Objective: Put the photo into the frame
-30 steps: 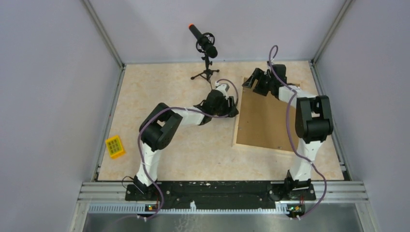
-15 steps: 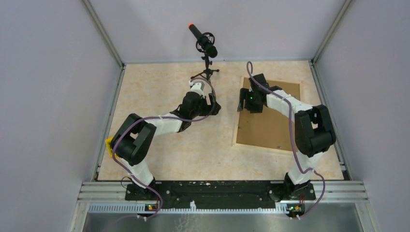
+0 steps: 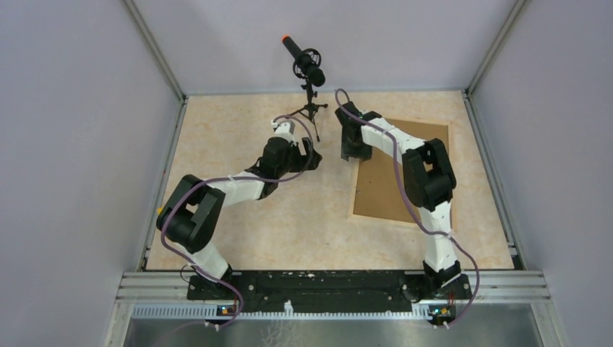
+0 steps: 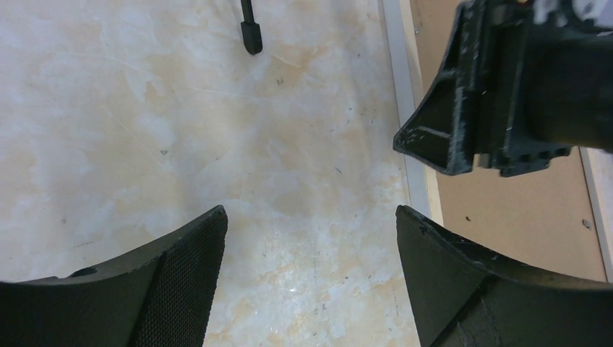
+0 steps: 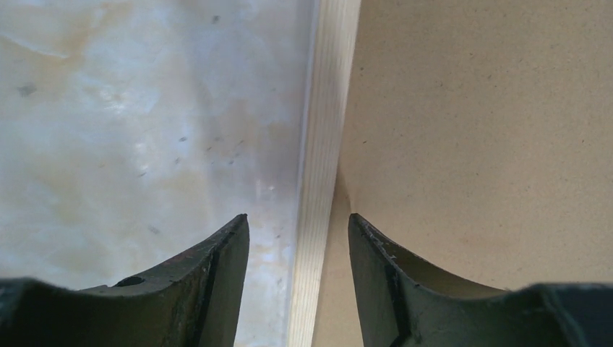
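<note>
The frame lies flat at the right of the table, its pale wood border around a plain brown board. The photo is out of view. My right gripper is open at the frame's left edge. In the right wrist view its fingers straddle the pale border, with the brown board to the right. My left gripper is open and empty over bare table just left of the frame. In the left wrist view the frame's border and the right gripper show ahead.
A black microphone on a small tripod stands at the back centre; one tripod foot shows in the left wrist view. A yellow object peeks out behind the left arm at the table's left edge. Walls close in on both sides.
The right gripper has moved nearer along the frame's left edge from its far left corner. The frame now lies flat. The left gripper has drawn back leftward from the frame's edge.
</note>
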Robot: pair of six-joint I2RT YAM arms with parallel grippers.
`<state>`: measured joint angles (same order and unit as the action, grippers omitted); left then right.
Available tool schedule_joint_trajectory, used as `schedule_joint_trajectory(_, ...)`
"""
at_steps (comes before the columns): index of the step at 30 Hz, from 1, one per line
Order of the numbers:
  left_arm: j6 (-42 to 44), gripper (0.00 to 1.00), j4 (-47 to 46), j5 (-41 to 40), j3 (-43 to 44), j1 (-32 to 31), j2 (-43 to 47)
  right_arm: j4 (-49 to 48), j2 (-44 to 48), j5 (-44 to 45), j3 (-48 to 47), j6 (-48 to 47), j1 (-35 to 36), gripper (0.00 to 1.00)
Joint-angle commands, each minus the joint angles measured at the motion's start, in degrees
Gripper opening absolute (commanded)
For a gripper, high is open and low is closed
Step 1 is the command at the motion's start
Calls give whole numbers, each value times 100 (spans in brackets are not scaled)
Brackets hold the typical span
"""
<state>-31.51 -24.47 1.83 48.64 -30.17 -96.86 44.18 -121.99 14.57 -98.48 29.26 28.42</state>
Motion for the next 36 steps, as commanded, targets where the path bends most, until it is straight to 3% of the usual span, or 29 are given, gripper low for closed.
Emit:
schedule_joint_trajectory(1, 48, 90, -360, -41, -114, 111, 324, 536, -366, 726, -421, 125, 23, 51)
schedule_joint_trajectory(5, 31, 90, -375, 25, -126, 159, 325, 281, -460, 665, -358, -2, 22, 40)
schedule_joint_trajectory(7, 16, 90, -390, 43, -131, 193, 318, 180, -532, 543, -411, -237, 23, 27)
schedule_joint_trajectory(10, -12, 90, -421, 99, -160, 229, 322, 61, -595, 355, -400, -703, 23, 0)
schedule_joint_trajectory(14, -22, 90, -418, 142, -155, 280, 315, 306, -475, 341, -349, -1544, 23, 0)
schedule_joint_trajectory(21, -64, 90, -410, 274, -116, 329, 250, -514, 989, -39, 1357, -3424, 18, 0)
schedule_joint_trajectory(24, -66, 90, -404, 317, -101, 337, 223, -664, 1410, 31, 1837, -3798, 17, 0)
schedule_joint_trajectory(31, -105, 90, -370, 342, -78, 363, 182, -192, 2006, -1022, 2398, -4647, 75, 0)
schedule_joint_trajectory(36, -149, 90, -360, 452, -31, 393, 92, -362, 3028, -1349, 3683, -5800, 288, 0)
